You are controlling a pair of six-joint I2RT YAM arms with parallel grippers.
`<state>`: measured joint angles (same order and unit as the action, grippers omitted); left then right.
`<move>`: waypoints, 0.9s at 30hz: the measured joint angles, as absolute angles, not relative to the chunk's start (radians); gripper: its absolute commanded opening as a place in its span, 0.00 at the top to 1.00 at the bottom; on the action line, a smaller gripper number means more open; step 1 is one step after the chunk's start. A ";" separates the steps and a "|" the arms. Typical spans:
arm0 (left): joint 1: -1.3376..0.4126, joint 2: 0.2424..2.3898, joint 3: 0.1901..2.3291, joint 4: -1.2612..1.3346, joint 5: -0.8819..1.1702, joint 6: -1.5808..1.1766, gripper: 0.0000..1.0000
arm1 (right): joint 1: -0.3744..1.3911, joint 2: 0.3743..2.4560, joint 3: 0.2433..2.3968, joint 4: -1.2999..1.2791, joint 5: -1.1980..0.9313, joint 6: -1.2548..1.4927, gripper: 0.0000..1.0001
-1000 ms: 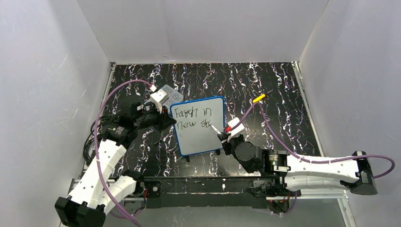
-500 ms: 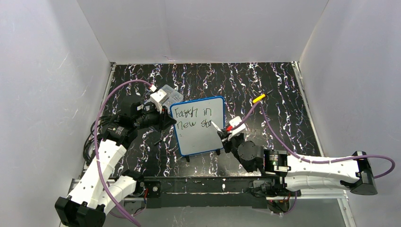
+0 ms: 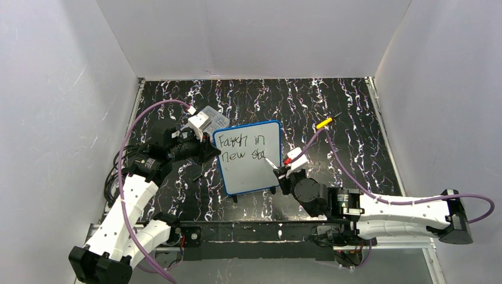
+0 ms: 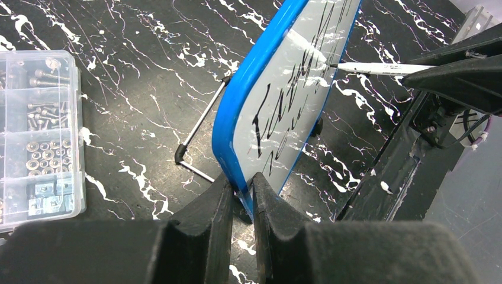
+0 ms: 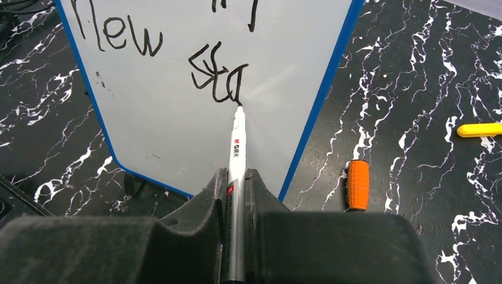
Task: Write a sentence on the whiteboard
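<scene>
- Nearest the near edge of the black marbled table surface (image 3: pixel 355 106), my right gripper (image 5: pixel 237 175) is clamping its jaws narrowly on a slim white marker with a black tip (image 5: pixel 237 139). The barrel is lying between the jaws and pointing away from me.
- A short ribbed orange cylinder (image 5: pixel 357 184), perhaps the cap, is lying just beside the board's near right corner.
- The marker tip is touching the small whiteboard with the rounded blue frame (image 5: pixel 177 130), at the foot of the last letter.
- The whiteboard is standing tilted about the middle of the surface, slightly toward the left edge.
- The black handwritten sentence (image 3: pixel 240 148) is looking partly done. The upper line is ending in "in", and I cannot read its first word surely.
- The lower line is reading "new sta". I am judging that a word cut short, with bare white waiting to its right and below.
- My left gripper (image 4: pixel 240 190) is pinching the board's blue left rim, jaws nearly together on it, steadying it.
- Farther off, a clear plastic compartment box of small hardware (image 4: pixel 35 130) is sitting toward the far left corner, and a yellow stick (image 3: pixel 324 123) toward the far right.
</scene>
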<state>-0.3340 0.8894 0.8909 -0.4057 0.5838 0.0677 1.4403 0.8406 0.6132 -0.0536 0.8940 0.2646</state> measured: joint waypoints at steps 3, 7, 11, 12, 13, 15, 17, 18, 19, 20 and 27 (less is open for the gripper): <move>-0.334 0.889 0.891 -0.406 0.584 0.068 1.00 | 1.440 0.829 0.613 -0.071 0.896 0.260 0.99; -0.334 0.889 0.891 -0.407 0.586 0.068 1.00 | 1.440 0.800 0.614 -0.081 0.900 0.236 0.99; -0.334 0.889 0.891 -0.407 0.587 0.067 1.00 | 1.439 0.776 0.614 -0.060 0.899 0.205 0.99; -0.334 0.889 0.891 -0.407 0.587 0.068 1.00 | 1.439 0.776 0.614 -0.047 0.898 0.197 0.99; -0.334 0.889 0.891 -0.407 0.587 0.068 1.00 | 1.439 0.777 0.615 -0.034 0.898 0.186 0.99; -0.334 0.889 0.891 -0.407 0.587 0.067 1.00 | 1.439 0.781 0.616 -0.008 0.896 0.168 0.99; -0.334 0.889 0.891 -0.407 0.588 0.068 1.00 | 1.439 0.788 0.617 0.010 0.896 0.152 0.99; -0.334 0.890 0.891 -0.407 0.588 0.068 1.00 | 1.439 0.793 0.618 0.021 0.896 0.146 0.99; -0.334 0.890 0.891 -0.407 0.588 0.067 1.00 | 1.439 0.799 0.619 0.029 0.896 0.139 0.99; -0.334 0.891 0.891 -0.407 0.588 0.067 1.00 | 1.439 0.803 0.619 0.035 0.897 0.133 0.99; -0.334 0.891 0.891 -0.406 0.588 0.067 1.00 | 1.439 0.815 0.619 0.032 0.930 0.127 0.99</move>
<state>-0.3340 0.8913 0.8909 -0.4061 0.5880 0.0673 1.4391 0.8150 0.6193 0.0322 0.9298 0.1272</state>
